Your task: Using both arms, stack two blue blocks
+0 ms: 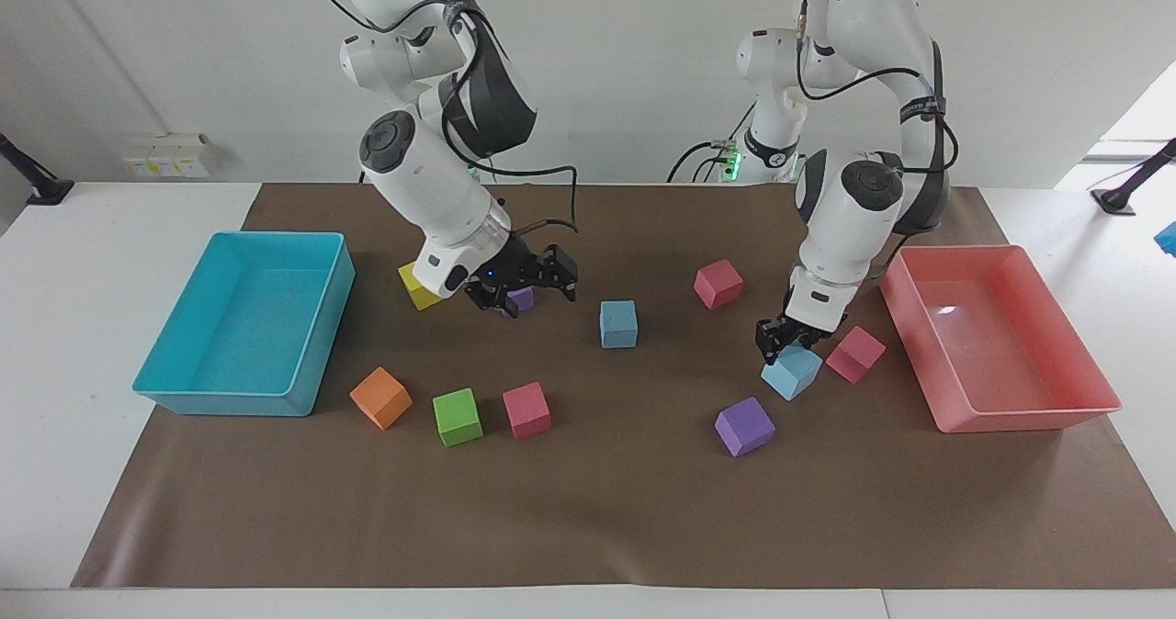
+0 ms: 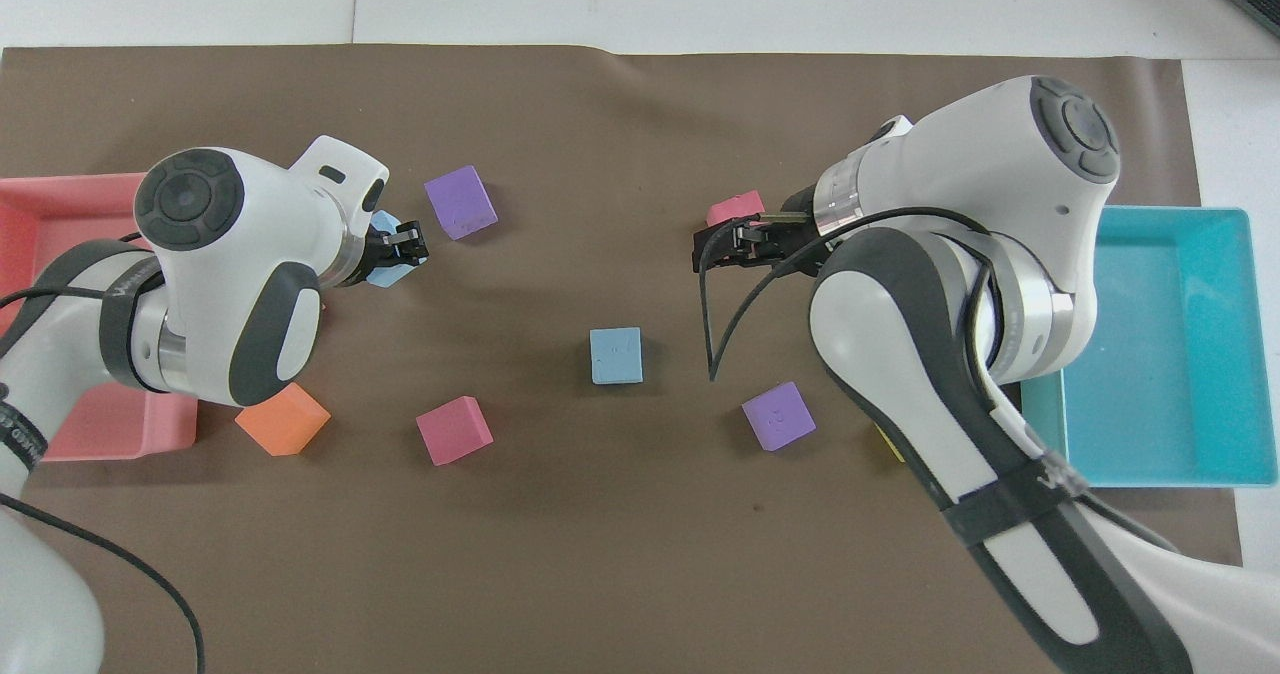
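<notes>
One blue block (image 1: 618,323) (image 2: 616,355) sits alone on the brown mat near the table's middle. The other blue block (image 1: 790,371) (image 2: 384,260) is tilted, toward the left arm's end, with my left gripper (image 1: 779,339) (image 2: 405,246) shut on its top; I cannot tell whether it rests on the mat or hangs just above it. My right gripper (image 1: 526,294) (image 2: 705,251) is open and holds nothing, raised near a pink cube (image 1: 522,300) beside the green cube (image 1: 415,288).
A pink cube (image 1: 855,354) and a purple cube (image 1: 744,426) lie close to the held block. The pink tray (image 1: 1020,417) stands at the left arm's end, the turquoise tray (image 1: 243,238) at the right arm's. Orange (image 1: 380,398), green (image 1: 457,416) and pink (image 1: 526,410) cubes sit nearby.
</notes>
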### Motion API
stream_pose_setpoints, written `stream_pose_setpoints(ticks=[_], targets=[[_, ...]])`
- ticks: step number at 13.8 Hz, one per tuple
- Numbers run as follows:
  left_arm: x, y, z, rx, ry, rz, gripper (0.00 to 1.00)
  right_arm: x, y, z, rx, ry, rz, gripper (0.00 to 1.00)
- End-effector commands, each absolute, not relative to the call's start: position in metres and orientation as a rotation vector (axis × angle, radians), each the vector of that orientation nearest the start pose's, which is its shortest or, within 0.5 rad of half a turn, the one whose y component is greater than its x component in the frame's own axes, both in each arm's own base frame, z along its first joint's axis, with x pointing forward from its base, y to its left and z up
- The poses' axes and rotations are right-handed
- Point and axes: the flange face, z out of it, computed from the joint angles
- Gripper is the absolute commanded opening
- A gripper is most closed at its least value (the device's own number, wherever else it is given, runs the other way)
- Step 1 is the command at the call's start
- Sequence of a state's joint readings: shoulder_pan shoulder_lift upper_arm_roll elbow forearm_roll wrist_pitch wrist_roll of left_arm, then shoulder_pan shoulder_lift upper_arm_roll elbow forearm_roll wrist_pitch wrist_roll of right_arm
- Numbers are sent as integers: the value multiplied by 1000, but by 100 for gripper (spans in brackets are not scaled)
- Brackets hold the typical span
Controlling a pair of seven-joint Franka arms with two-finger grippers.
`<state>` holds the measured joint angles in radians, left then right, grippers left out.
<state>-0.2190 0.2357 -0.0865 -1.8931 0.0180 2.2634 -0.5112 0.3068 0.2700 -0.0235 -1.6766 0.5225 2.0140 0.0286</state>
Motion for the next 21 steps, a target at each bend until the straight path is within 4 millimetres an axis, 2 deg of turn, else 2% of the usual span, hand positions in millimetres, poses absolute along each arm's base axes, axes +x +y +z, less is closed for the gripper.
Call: stream_pose_setpoints(ticks=[1,4,6,7,9,10,12,14,16,17,21], targets=[[580,-235,406,-3167,-168,-165,0,611,191,445,-2554,-114,-5,97],[547,-298,412,-3162,-2,-83,0,607,174,418,-2444,-102,-2,46],[529,-329,416,-3166,85,-86,0,604,167,406,-2437,-72,22,11],[520,-345,418,-3177,121,-84,0,601,167,397,-2397,-30,37,0],[502,-375,426,-3203,191,-78,0,596,163,376,-2333,-20,35,0],[495,-384,426,-3204,221,-69,0,594,160,367,-2311,9,43,0],[485,-397,427,-3205,265,-62,0,588,165,353,-2300,25,74,0],[468,-416,419,-3198,327,-40,0,581,168,332,-2292,29,104,0],[465,-418,419,-3192,345,-35,0,575,175,309,-2270,32,79,0],[465,-418,419,-3190,349,-37,0,575,178,303,-2264,33,64,0],[463,-415,416,-3176,423,-26,0,572,187,299,-2259,28,78,0]])
